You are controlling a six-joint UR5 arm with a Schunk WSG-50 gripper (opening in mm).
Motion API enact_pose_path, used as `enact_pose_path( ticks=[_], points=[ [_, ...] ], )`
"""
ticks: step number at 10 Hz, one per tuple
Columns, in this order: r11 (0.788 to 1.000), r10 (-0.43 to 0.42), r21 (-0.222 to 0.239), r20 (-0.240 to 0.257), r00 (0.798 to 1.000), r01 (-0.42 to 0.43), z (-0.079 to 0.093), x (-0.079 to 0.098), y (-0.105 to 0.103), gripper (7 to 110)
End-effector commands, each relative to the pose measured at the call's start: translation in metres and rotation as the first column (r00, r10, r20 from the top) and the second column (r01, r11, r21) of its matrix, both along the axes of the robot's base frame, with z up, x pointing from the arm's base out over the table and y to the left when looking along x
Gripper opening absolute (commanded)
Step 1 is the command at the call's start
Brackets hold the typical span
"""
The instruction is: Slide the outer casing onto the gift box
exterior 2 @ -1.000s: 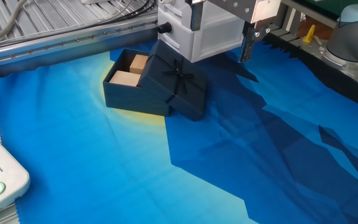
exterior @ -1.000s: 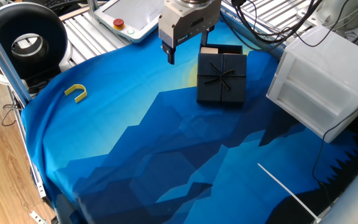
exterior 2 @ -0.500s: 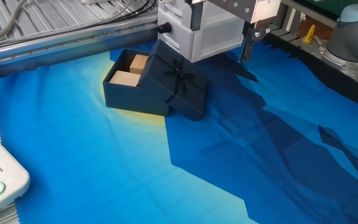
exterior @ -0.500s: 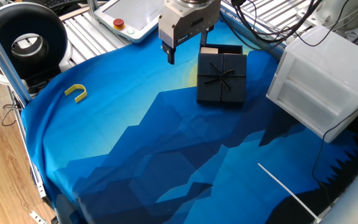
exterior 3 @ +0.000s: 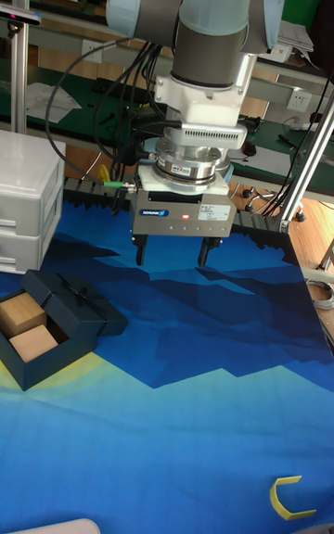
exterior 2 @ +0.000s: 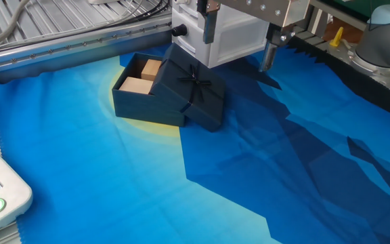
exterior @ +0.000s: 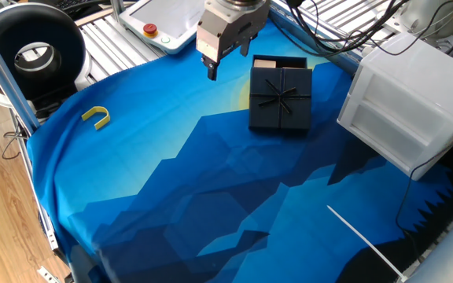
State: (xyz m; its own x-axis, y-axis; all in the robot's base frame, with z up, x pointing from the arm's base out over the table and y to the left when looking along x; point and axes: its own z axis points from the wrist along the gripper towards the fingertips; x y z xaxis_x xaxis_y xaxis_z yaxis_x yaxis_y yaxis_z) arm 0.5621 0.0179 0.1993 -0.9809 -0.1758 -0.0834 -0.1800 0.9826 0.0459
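Note:
The outer casing [exterior: 281,97], a dark square sleeve with a ribbon bow, lies partly over the gift box [exterior: 267,64] at the back of the blue cloth. One strip of the box's tan inside stays uncovered. From the other side, the casing [exterior 2: 196,88] rests tilted on the box [exterior 2: 139,87], which shows tan blocks inside. In the tall view the casing [exterior 3: 82,308] covers the right part of the box [exterior 3: 30,341]. My gripper [exterior 3: 172,256] hangs open and empty above the cloth, apart from the casing. One of its fingers [exterior: 211,69] shows left of the box.
A large white plastic bin [exterior: 406,98] stands right of the box. A small yellow U-shaped piece [exterior: 96,116] lies on the cloth at the left. A white pendant [exterior: 163,22] and a black round device [exterior: 34,49] sit beyond the cloth's edge.
My gripper has shifted slightly to the left, away from the box. The casing and the box have not moved.

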Motion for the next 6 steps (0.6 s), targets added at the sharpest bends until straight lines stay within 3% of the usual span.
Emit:
enact_pose_path(
  ticks=[1, 6],
  points=[
    [1.0, 0.016, 0.016, 0.011, 1.0, -0.016, 0.0015, 0.0024, 0.004, 7],
    [1.0, 0.023, 0.004, 0.01, 1.0, -0.023, 0.0013, 0.002, 0.0013, 7]
  ],
)
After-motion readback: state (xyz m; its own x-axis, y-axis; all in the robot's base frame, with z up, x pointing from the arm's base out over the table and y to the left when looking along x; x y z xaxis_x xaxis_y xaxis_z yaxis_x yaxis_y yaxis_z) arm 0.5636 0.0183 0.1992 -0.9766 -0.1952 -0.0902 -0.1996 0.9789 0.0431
